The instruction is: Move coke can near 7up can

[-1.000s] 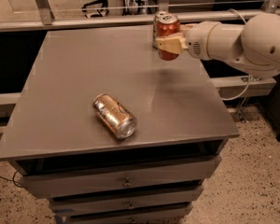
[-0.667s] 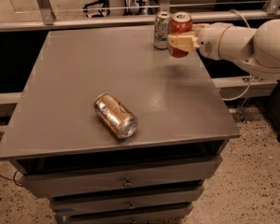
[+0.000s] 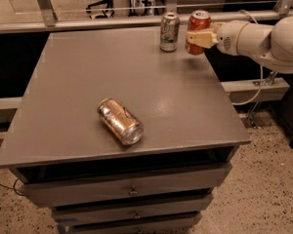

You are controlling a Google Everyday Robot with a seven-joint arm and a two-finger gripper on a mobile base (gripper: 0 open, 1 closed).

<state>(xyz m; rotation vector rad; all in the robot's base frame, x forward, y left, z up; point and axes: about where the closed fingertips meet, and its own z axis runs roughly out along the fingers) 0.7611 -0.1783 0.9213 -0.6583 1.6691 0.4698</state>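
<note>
The red coke can is upright at the far right of the grey table top, held by my gripper, which is shut on it from the right. The white arm reaches in from the right edge. The pale green and white 7up can stands upright just left of the coke can, a small gap between them, near the table's far edge.
A shiny gold-bronze can lies on its side near the front middle of the table. Drawers sit under the table top. A metal rail runs behind the far edge. Speckled floor lies to the right.
My gripper has carried the coke can to the right, uncovering the 7up can behind it. The coke can is now held just above the table, just right of the 7up can. The gold-bronze can has not moved.
</note>
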